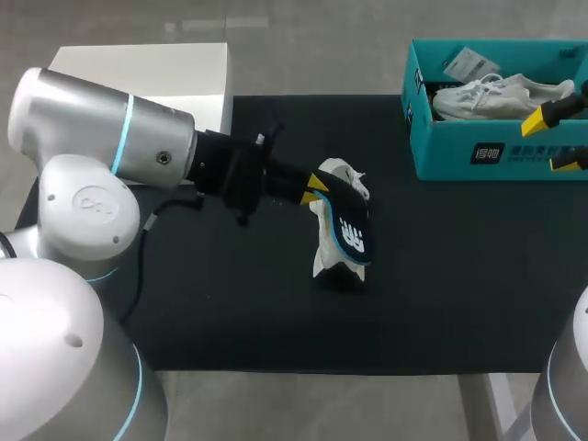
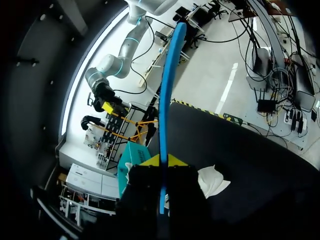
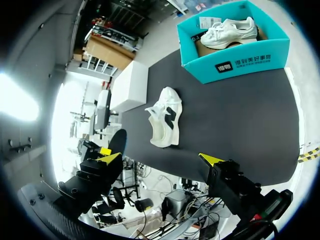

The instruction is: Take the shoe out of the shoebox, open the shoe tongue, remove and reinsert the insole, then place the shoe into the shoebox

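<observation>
one insole (image 1: 349,225) sits clamped in your left gripper (image 1: 314,189) over the shoe (image 1: 322,259); your right gripper (image 3: 160,157) fingers are wide apart.

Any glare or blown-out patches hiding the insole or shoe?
Left wrist view: a bright band beyond the table, but the insole, edge-on in the left gripper, reads clear. Right wrist view: blown-out patch off the table; shoe evenly lit. Head view: sheen on the left arm.

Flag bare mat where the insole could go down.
Free: mat between shoe and shoebox, and from shoe to the near edge. Crowded: at the shoe, where the left tool holds the insole, and by the shoebox with the right tool.
</observation>
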You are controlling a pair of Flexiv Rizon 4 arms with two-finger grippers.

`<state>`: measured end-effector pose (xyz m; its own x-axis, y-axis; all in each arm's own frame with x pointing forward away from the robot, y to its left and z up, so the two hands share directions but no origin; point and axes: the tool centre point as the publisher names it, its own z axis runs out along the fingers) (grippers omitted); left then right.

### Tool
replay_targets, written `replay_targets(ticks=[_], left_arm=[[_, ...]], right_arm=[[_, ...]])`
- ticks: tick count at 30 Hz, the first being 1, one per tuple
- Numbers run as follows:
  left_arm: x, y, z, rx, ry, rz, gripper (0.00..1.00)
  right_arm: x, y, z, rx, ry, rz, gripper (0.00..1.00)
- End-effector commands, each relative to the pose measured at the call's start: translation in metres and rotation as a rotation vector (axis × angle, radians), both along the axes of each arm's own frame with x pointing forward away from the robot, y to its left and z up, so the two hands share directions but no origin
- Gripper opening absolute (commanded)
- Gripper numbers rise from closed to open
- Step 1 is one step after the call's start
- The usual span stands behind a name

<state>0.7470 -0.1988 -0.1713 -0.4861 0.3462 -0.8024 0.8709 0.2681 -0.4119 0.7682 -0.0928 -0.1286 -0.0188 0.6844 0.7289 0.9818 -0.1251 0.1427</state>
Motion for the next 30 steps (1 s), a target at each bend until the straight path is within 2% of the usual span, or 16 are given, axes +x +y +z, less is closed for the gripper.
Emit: replay_targets(ticks=[1, 8, 14, 19, 25, 30], left_arm=[[-0.002, 0.003, 0.002, 0.006, 0.000, 0.001, 0.00], [-0.002, 0.003, 0.002, 0.006, 0.000, 0.001, 0.00], [-0.001, 0.001, -0.033, -0.066, 0.102, -0.040, 0.00], [-0.004, -0.011, -0.056, -0.069, 0.151, -0.068, 0.00], [-0.005, -0.026, -0.070, -0.065, 0.156, -0.088, 0.00], [0.001, -0.030, -0.073, -0.053, 0.152, -0.084, 0.00]], right_arm=[[-0.002, 0.000, 0.000, -0.003, -0.001, -0.003, 1.00], [-0.002, 0.000, 0.000, -0.003, -0.001, -0.003, 1.00], [-0.002, 0.000, 0.000, -0.003, -0.001, -0.003, 1.00], [-0.002, 0.000, 0.000, -0.003, -0.001, -0.003, 1.00], [-0.002, 0.000, 0.000, -0.003, -0.001, -0.003, 1.00], [-0.002, 0.000, 0.000, -0.003, -0.001, -0.003, 1.00]])
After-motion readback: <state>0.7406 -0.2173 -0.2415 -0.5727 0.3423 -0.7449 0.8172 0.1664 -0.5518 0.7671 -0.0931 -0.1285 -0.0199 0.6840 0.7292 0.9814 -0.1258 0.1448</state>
